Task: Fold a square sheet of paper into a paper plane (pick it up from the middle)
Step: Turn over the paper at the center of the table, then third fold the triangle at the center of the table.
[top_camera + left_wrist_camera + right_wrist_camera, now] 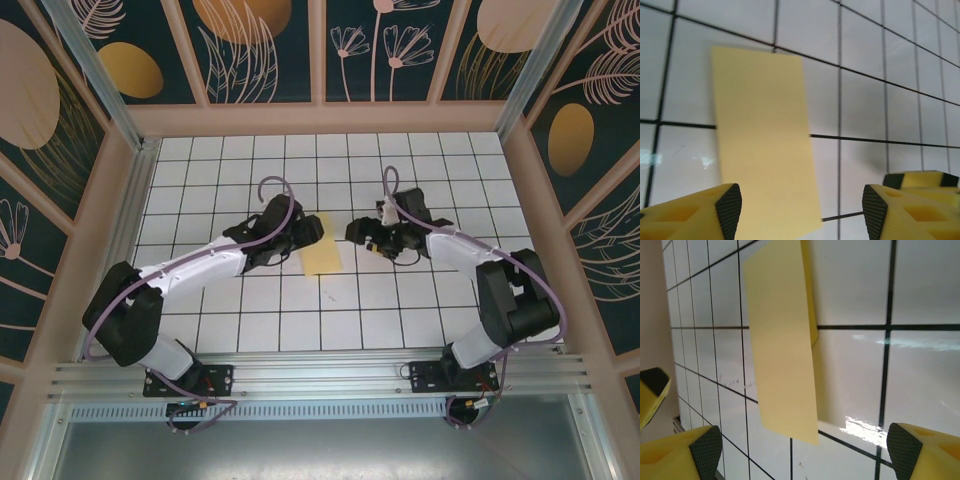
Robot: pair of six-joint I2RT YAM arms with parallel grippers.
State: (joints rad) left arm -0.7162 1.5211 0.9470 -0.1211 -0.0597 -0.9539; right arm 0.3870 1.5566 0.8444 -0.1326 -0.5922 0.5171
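The pale-yellow sheet of paper (321,246) lies on the white tiled floor between the two arms. It is folded into a narrow rectangle, about one tile wide and two long. In the right wrist view the paper (782,340) shows two layers slightly offset, and its right edge casts a shadow as if lifted. My left gripper (801,210) hovers open over the paper (762,140), with nothing between its pads. My right gripper (804,452) is open too, just off the middle of the paper's right long edge. In the top view the left gripper (309,232) and right gripper (356,232) face each other across the paper.
The tiled floor (250,320) is ringed by a wooden frame (330,118) with patterned walls. A yellow finger of the right gripper (920,180) shows in the left wrist view, and one of the left gripper (652,390) in the right wrist view.
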